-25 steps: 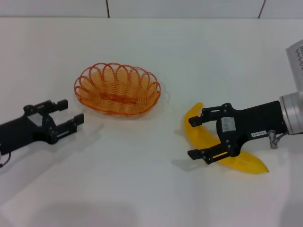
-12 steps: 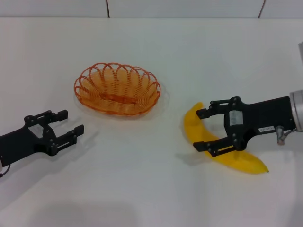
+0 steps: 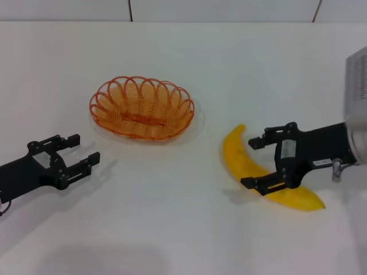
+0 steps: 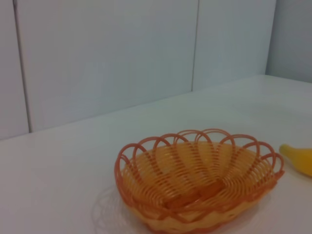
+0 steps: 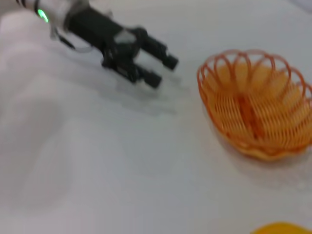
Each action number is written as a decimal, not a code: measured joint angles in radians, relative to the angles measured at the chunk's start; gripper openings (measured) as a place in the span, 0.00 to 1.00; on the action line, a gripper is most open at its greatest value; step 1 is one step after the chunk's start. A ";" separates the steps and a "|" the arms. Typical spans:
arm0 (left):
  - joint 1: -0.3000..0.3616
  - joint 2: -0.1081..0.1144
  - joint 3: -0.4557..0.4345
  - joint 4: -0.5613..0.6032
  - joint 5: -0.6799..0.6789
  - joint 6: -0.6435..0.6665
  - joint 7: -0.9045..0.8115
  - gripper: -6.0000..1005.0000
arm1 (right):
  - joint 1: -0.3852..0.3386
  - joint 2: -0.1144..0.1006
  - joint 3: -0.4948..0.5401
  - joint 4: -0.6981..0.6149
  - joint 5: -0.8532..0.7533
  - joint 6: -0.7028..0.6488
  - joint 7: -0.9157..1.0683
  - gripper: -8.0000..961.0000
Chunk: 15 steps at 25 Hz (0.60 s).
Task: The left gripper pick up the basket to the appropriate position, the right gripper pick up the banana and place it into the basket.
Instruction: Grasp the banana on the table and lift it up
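On the table's right side the banana [image 3: 261, 172] lies diagonally, and the right gripper [image 3: 253, 162] straddles its middle with jaws spread wide, crosswise to its long axis. The basket [image 3: 141, 107] sits well apart, nearer the left gripper [image 3: 83, 152], which is open and empty just short of the rim.

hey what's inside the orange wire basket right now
Nothing. The basket holds no object: only its own orange wire loops show in the head and both wrist views. The banana lies on the table outside it, with the open right gripper over its middle. The open left gripper waits short of it.
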<state>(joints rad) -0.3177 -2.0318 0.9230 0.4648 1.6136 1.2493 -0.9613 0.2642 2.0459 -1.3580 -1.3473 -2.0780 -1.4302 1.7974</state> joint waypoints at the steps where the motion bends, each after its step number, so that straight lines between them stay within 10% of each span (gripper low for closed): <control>1: 0.000 0.000 0.000 0.000 0.000 0.000 0.000 0.65 | -0.002 0.001 -0.024 -0.022 -0.028 0.009 0.032 0.90; 15: -0.016 -0.002 0.000 0.000 0.001 -0.023 0.001 0.65 | 0.004 0.000 -0.182 -0.144 -0.253 0.051 0.262 0.90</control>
<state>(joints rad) -0.3339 -2.0343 0.9235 0.4647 1.6142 1.2268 -0.9605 0.2678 2.0461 -1.5401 -1.4916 -2.3306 -1.3793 2.0590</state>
